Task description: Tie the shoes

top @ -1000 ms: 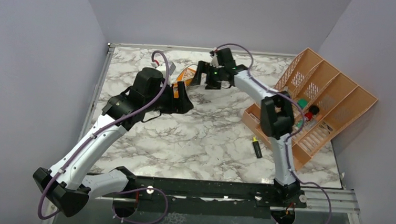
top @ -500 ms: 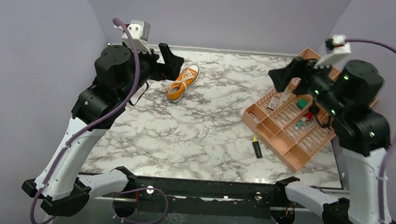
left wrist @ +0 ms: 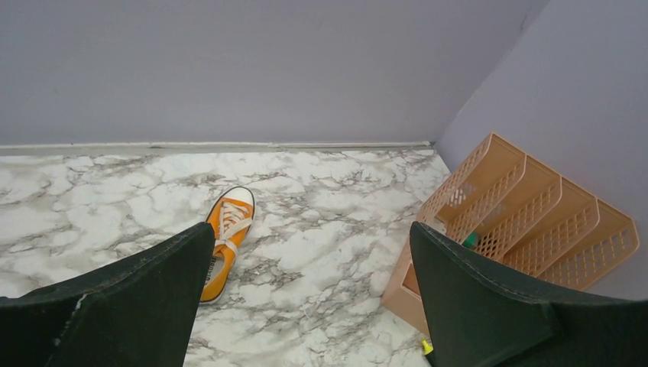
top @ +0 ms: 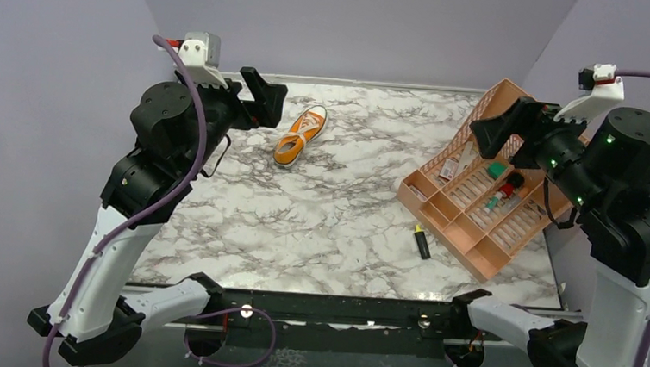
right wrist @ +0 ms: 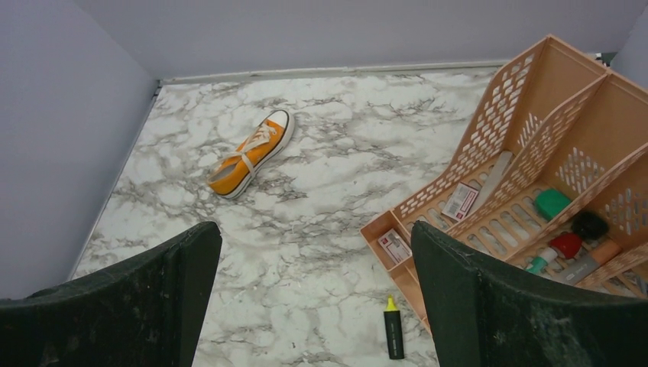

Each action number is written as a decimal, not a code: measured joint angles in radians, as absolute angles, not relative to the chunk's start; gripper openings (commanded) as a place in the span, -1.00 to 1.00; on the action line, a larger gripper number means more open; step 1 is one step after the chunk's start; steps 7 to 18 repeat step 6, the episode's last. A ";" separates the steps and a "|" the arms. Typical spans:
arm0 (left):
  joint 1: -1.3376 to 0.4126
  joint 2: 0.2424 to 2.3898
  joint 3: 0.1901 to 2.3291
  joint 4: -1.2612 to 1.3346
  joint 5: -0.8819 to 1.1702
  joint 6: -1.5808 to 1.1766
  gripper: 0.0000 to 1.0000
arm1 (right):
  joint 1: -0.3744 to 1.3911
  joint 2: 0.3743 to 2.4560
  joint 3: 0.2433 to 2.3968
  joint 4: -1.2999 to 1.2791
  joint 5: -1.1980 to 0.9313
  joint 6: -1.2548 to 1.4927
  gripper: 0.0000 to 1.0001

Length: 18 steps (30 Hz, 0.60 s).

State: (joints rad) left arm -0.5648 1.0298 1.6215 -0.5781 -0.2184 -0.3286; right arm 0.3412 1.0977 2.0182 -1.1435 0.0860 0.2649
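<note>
At the near edge of the bench (top: 326, 235), a black marker with a yellow cap (top: 421, 241) lies flat on the marble, right of centre. It sits just beside the near corner of a peach plastic organizer tray (top: 471, 242).

The tray stands along the right side, with its slotted back dividers rising toward the far right corner. In its compartments are a green piece (right wrist: 552, 203), a red piece (right wrist: 565, 245), a dark round piece (right wrist: 588, 224) and two small labelled packets (right wrist: 461, 201).

The right tool (top: 503, 127) hangs raised over the tray's far end. Its fingers are spread wide with nothing between them.

The orange sneaker (top: 300, 135) lies farther back, left of centre and well apart from the tray and marker. It rests on its sole with the white toe cap pointing toward the far wall, and white laces cross its tongue. Whether they are knotted cannot be told.

The left tool (top: 262, 101) hangs raised just left of the sneaker, fingers wide apart and empty. From its wrist camera, one finger (left wrist: 137, 298) covers part of the heel.
</note>
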 measured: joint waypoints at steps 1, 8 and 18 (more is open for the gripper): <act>-0.565 1.031 1.621 -0.578 -0.220 -0.329 0.97 | 0.341 1.100 2.032 -1.150 0.089 0.266 1.00; -0.565 1.041 1.623 -0.589 -0.229 -0.323 0.98 | 0.341 1.095 2.060 -1.169 0.102 0.279 1.00; -0.565 1.041 1.623 -0.589 -0.229 -0.323 0.98 | 0.341 1.095 2.060 -1.169 0.102 0.279 1.00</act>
